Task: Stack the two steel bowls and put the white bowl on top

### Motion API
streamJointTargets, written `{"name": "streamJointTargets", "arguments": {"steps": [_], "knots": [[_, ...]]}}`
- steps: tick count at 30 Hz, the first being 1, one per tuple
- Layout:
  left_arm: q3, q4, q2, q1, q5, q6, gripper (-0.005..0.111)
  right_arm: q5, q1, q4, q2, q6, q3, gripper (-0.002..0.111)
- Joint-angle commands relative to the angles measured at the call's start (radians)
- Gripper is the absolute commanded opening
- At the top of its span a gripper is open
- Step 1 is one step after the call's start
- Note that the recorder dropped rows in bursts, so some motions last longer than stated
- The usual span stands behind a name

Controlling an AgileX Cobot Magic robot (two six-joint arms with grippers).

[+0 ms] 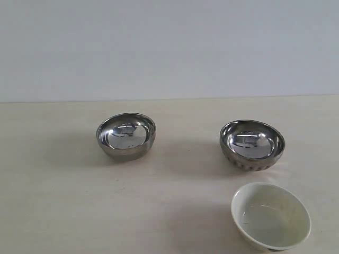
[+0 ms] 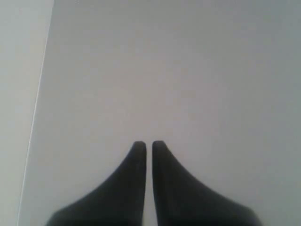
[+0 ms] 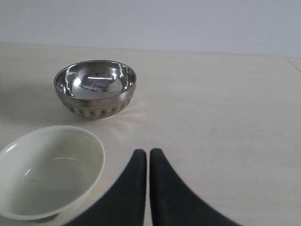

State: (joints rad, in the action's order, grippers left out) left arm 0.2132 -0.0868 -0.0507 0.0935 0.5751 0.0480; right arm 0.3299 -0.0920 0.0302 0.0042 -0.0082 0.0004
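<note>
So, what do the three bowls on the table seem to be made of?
The smooth bowl and the ribbed bowl look like polished metal, probably steel: both show sharp mirror reflections. The white bowl looks like glazed ceramic, from its glossy, opaque surface, though hard plastic cannot be excluded.

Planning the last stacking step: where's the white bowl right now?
In the exterior view the white bowl sits at lower right, just in front of the ribbed steel bowl, not touching it.
</note>
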Motion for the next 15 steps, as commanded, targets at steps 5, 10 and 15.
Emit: {"name": "streamJointTargets", "arguments": {"steps": [5, 10, 15], "knots": [[0.239, -0.003, -0.271, 0.002, -0.406, 0.01, 0.004, -0.008, 0.002, 0.006, -0.004, 0.003, 0.0, 0.0], [0.347, -0.003, -0.469, 0.002, -0.639, 0.01, 0.004, -0.008, 0.002, 0.006, -0.004, 0.003, 0.0, 0.0], [0.427, 0.067, -0.657, 0.002, -0.857, 0.01, 0.004, -0.008, 0.002, 0.006, -0.004, 0.003, 0.0, 0.0]]}}
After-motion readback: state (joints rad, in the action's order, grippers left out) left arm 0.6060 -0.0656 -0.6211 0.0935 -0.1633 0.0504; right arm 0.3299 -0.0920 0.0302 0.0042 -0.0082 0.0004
